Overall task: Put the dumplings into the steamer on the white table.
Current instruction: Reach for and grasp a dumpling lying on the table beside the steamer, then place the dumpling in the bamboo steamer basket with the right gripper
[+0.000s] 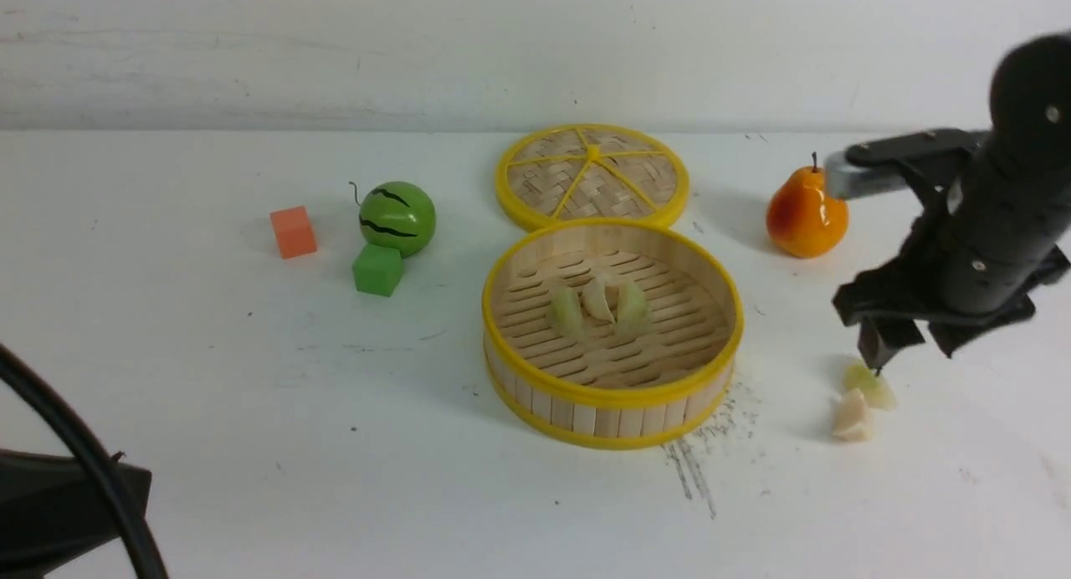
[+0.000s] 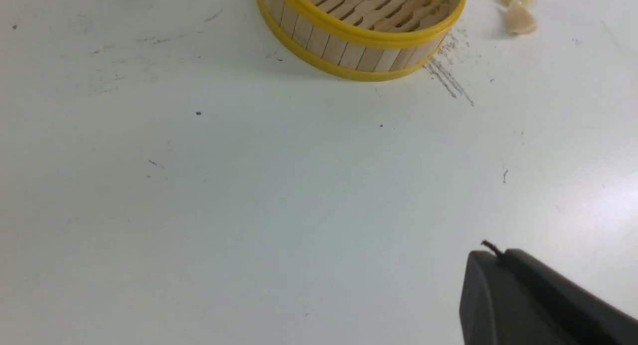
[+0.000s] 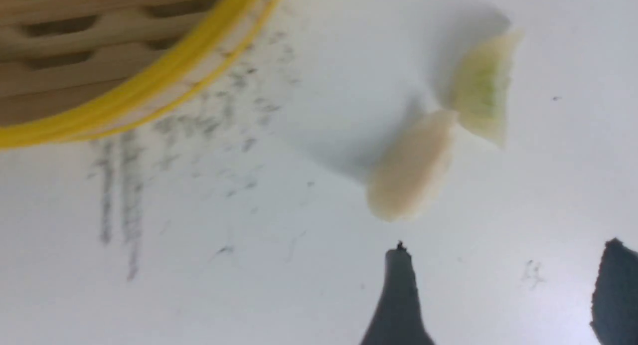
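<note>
Jaws, right gripper [image 1: 914, 349]: spread wide with nothing between them, hanging over the table's right part, well above two loose dumplings.
Jaws, left gripper [image 2: 498, 255]: closed together and empty, high over bare table on the near side of the steamer.

1. White table [image 1: 251, 378]: matte surface with dark scuffs; a patch of pencil-like strokes lies at the steamer's near-right foot.
2. Steamer [image 1: 611, 399]: round bamboo basket with yellow rim bands, standing upright at the centre of the table.
3. Lid [image 1: 591, 175]: flat and woven, with yellow spokes; lies directly behind the steamer, the two rims touching or nearly so.
4. Pear [image 1: 805, 215]: orange-yellow, upright, behind and to the right of the steamer.
5. Toy watermelon [image 1: 397, 217]: green with dark stripes, to the left of the lid.
6. Green cube [image 1: 377, 269]: just in front of the watermelon.
7. Orange cube [image 1: 293, 232]: to the left of the watermelon, apart from it.
8. Dumplings [image 1: 598, 301]: three lie side by side on the steamer's slatted floor. Outside, right of the steamer, a pale green dumpling [image 1: 870, 385] lies end to end with a whitish dumpling [image 1: 852, 416], which is the nearer.
</note>
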You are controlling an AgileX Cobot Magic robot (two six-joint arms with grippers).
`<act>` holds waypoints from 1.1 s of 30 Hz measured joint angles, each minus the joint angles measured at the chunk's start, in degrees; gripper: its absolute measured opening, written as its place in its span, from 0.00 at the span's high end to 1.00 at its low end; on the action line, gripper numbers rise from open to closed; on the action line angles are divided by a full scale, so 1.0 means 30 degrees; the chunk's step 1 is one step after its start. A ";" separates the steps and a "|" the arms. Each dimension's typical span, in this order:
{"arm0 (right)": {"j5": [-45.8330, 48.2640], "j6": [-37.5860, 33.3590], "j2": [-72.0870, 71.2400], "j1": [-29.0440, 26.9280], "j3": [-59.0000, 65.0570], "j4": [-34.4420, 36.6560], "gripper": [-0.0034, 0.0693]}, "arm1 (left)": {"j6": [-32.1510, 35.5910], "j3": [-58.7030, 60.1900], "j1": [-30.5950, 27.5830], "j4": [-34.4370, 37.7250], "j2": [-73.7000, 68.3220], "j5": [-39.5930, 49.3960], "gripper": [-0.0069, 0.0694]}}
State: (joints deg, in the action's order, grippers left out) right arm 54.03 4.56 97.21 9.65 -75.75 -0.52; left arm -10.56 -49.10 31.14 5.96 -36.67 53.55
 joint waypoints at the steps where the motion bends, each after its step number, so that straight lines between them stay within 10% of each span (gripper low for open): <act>1: -0.0551 0.0061 0.0146 -0.0403 0.0234 0.0174 0.28 | 0.0000 0.0000 0.0000 0.0000 0.0000 -0.0018 0.91; 18: -0.7447 0.0208 0.5470 -0.2102 0.0484 0.1467 0.31 | 0.0000 0.0000 0.0000 0.0072 0.0000 0.0609 0.90; 25: -0.6587 -0.0862 0.5308 -0.2102 0.0453 0.1648 0.69 | 0.0000 0.0000 0.0000 0.0055 0.0000 0.0609 0.89; 33: -0.4747 -0.2057 0.3100 -0.0411 -0.0986 0.2822 0.67 | 0.0000 0.0000 0.0000 -0.0221 0.0000 0.0552 0.89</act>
State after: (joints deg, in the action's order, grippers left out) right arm 39.79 -1.61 106.51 8.42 -78.71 7.94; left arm -10.56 -49.10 31.14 5.29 -36.67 55.21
